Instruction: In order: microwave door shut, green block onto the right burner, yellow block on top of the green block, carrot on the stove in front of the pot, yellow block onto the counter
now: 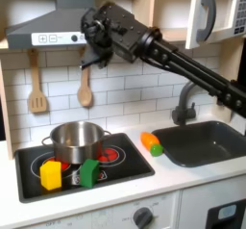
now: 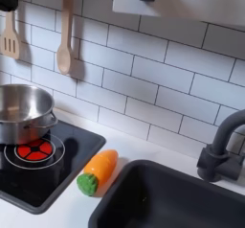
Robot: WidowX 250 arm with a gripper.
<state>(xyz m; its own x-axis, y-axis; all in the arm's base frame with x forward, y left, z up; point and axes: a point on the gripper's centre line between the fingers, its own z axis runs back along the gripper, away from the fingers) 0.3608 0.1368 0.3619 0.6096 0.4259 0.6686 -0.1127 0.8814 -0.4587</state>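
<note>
Hovering high over the stove in the first exterior view, pincer sits up by the hood w/ nothing in it; fingers look dark and bunched, can't tell if spread or pressed together. Microwave up to the pincer's right in that view, door looks open, so step one prob not done. Green block well below pincer, on the stove front, just right of the yellow block; both in front of the pot. Green block reads as small rigid cube, light, prob wood or plastic, flat faces, so should pinch easy across two opposite sides from above; smooth finish could slip if caught on a corner. Yellow block sits close by, so approach needs care not to nudge it. Carrot lies on the counter btwn stove and sink in both exterior views, below and right of pincer in the first exterior view; tapered, hard toy, best taken mid-body.
</note>
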